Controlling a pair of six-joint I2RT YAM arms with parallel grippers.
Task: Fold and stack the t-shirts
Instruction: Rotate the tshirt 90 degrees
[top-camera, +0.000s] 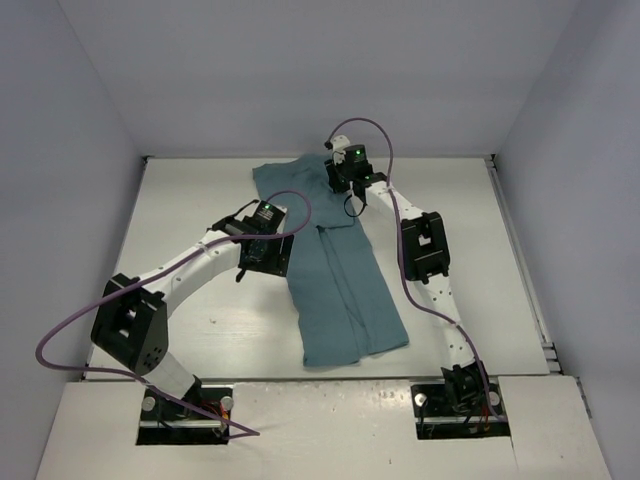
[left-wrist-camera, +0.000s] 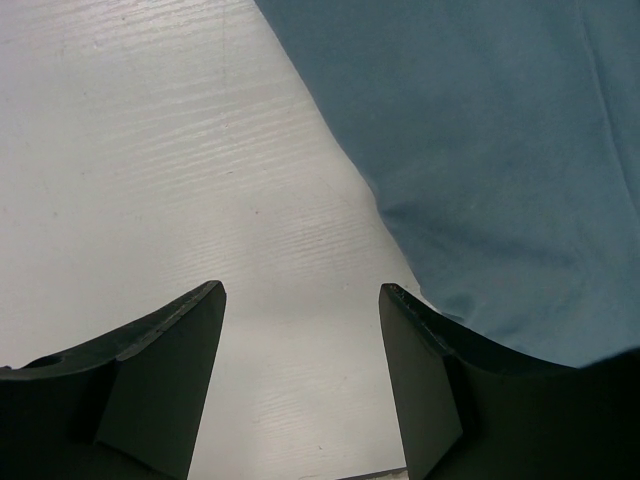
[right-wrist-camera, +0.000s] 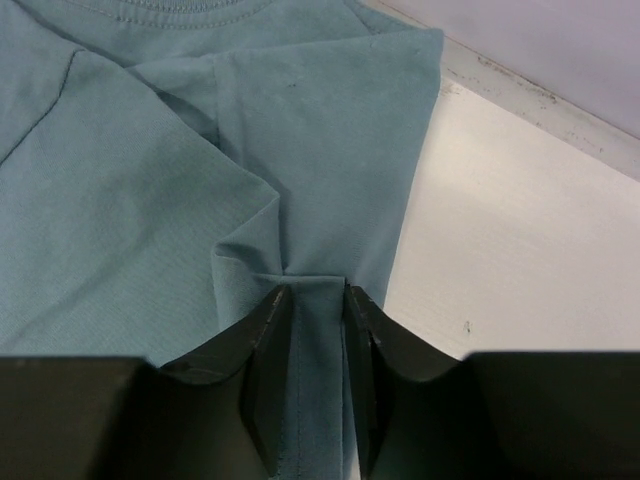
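The teal t-shirt lies on the white table, folded into a long narrow strip from the back wall toward the front. My right gripper is at the shirt's far end, shut on a fold of the cloth by the sleeve; the sleeve and collar spread out beyond its fingers. My left gripper hovers at the shirt's left edge, open and empty. In the left wrist view the shirt fills the upper right, and its edge runs behind my right-hand finger.
The white table is walled at the back and on both sides. Its back edge and wall base show in the right wrist view. Purple cables loop over both arms.
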